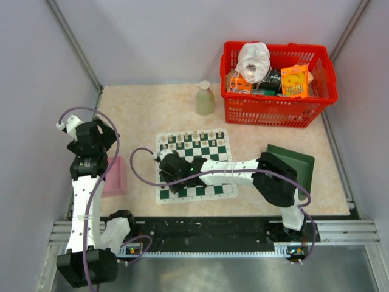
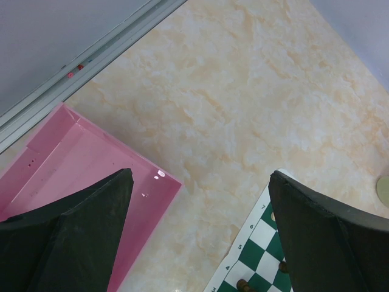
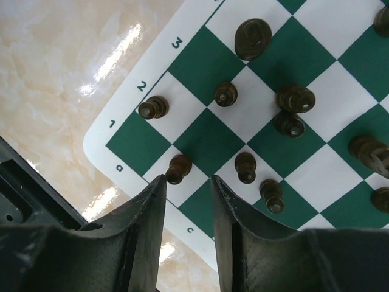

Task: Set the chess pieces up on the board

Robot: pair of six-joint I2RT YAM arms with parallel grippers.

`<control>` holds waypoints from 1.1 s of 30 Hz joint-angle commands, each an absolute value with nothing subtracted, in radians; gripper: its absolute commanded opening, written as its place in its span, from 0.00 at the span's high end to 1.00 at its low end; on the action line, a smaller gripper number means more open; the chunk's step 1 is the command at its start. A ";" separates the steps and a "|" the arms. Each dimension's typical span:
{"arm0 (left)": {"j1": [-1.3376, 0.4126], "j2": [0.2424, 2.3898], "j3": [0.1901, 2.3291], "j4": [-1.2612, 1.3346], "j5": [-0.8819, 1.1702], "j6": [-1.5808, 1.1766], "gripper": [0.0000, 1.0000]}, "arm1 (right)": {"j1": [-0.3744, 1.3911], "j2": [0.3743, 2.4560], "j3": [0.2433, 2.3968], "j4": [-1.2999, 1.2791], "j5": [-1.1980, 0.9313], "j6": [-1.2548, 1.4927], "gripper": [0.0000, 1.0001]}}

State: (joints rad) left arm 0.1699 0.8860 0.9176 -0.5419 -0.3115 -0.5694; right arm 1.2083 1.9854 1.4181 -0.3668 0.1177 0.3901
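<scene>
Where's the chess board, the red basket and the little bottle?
board [image 1: 209,151]: top view, on a bare square near its middle.
red basket [image 1: 273,112]: top view, on its front wall.
bottle [image 1: 205,102]: top view, on its body.

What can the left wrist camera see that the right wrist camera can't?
Only the left wrist view shows the pink plastic tray and the wide-open left hand. Only the right wrist view shows the right hand, fingers near together, and the black rail. Both show the green and white checked board, the beige marbled tabletop and dark brown chess pieces, though the left view catches just two.
</scene>
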 commanded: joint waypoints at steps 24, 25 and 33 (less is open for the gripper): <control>0.181 0.867 0.897 -0.497 -0.307 -0.561 0.01 | 1.221 2.017 1.476 -0.341 0.060 0.399 0.73; 0.181 0.865 0.897 -0.497 -0.308 -0.561 0.01 | 1.223 2.019 1.476 -0.338 0.061 0.399 0.74; 0.183 0.868 0.896 -0.497 -0.310 -0.561 0.01 | 1.223 2.022 1.486 -0.334 0.081 0.400 0.85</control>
State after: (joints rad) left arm 0.1745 0.8856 0.9047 -0.5381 -0.3073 -0.5697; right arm 1.2144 2.0228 1.4326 -0.3611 0.0666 0.3950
